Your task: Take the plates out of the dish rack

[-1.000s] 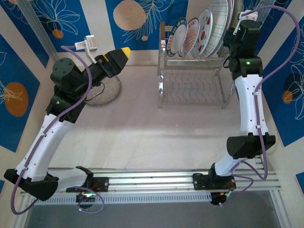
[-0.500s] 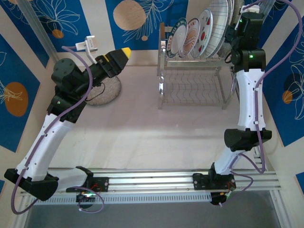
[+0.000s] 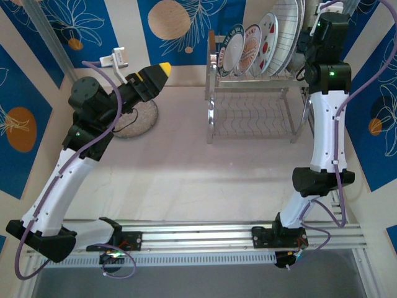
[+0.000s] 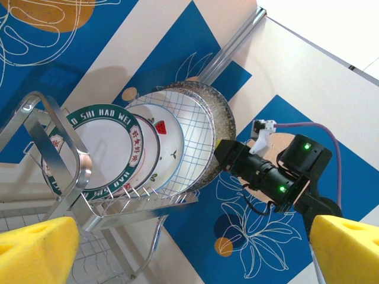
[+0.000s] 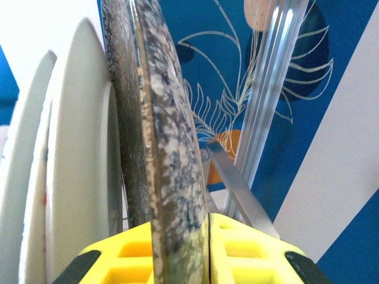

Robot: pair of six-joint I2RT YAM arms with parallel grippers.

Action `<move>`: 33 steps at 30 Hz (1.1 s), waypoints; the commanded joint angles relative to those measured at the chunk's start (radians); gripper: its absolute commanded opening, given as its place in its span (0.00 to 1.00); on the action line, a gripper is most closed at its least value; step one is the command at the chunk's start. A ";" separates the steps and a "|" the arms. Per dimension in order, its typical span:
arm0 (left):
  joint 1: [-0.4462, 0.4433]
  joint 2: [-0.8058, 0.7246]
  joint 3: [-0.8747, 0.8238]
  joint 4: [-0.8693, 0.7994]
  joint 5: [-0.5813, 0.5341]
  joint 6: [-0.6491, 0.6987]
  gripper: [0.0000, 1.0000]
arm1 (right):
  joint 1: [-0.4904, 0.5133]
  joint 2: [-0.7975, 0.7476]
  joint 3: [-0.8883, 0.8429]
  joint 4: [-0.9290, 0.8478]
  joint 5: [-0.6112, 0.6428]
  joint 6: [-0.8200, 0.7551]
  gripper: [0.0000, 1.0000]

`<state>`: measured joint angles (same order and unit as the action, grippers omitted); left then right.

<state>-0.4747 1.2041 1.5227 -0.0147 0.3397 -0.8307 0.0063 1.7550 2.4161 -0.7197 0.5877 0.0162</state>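
**While the left arm hangs idle, a speckled plate is pinched at the rack**

Where the pale, matte bench (image 3: 186,167) meets the back wall, the dish rack (image 3: 251,93) stands on thin legs: shiny steel wire in 2 tiers, slotted above and wavy below. Behind the rack, wall panels (image 3: 186,25) show glossy blue with white leaf outlines, orange discs and cream stripes. Round plates (image 3: 260,46) stand on edge in the rack's upper tier: green-rimmed with lettering, watermelon-printed and grid-lined. At the rack's right end stands the speckled plate (image 5: 166,148), stone-like, grey and thick-rimmed. The right fingers (image 5: 237,239), yellow ribbed pads, are clamped narrowly on that plate's rim. Well left of the rack, the left fingers (image 4: 35,248) are spread wide, holding nothing, above a grey flat plate (image 3: 139,118) lying on the bench.
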 commanded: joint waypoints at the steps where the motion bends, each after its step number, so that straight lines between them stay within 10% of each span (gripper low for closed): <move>1: -0.010 -0.008 -0.008 0.039 -0.001 -0.002 1.00 | -0.005 -0.069 0.114 0.260 -0.031 -0.045 0.00; 33: -0.027 -0.011 -0.016 0.043 -0.010 -0.012 1.00 | -0.017 -0.103 0.167 0.318 0.130 -0.170 0.00</move>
<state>-0.4870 1.2037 1.5093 -0.0139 0.3363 -0.8322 0.0063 1.7519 2.5015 -0.6647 0.6456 -0.1226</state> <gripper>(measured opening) 0.998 0.148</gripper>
